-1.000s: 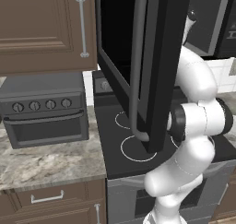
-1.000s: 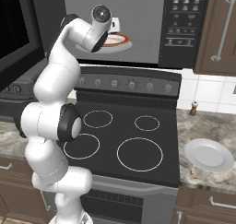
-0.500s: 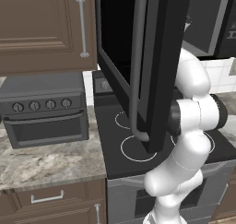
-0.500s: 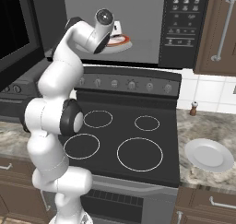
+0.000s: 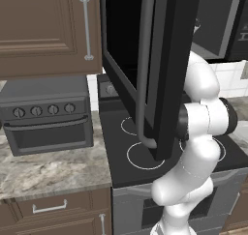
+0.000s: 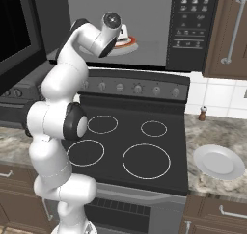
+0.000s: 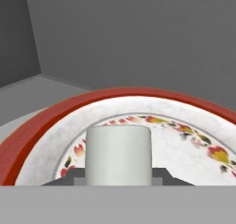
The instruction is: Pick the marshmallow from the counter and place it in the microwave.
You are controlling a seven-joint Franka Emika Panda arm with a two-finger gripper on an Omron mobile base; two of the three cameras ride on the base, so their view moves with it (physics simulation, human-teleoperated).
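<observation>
The marshmallow (image 7: 118, 155), a white cylinder, stands upright between my dark fingertips (image 7: 73, 177). My gripper (image 7: 118, 178) is shut on it. It hangs just above a white plate with a red rim and flower pattern (image 7: 184, 142) inside the microwave (image 6: 149, 16), whose grey walls surround it. In the right base view my hand (image 6: 120, 33) reaches into the cavity over that plate (image 6: 129, 45). The microwave's black door (image 5: 167, 65) with its curved grey handle (image 5: 141, 84) stands swung open. The mottled counter (image 5: 48, 171) lies to the left of the stove.
A black stovetop with white rings (image 6: 130, 146) lies under the microwave. A grey four-knob toaster oven (image 5: 46, 115) sits on the left counter. A white plate (image 6: 218, 162) and a small shaker (image 6: 203, 113) rest on the right counter (image 6: 236, 136). Brown cabinets (image 5: 48, 31) hang above.
My arm has stretched a little deeper into the microwave, carrying the marshmallow over the plate. The grip stays closed.
</observation>
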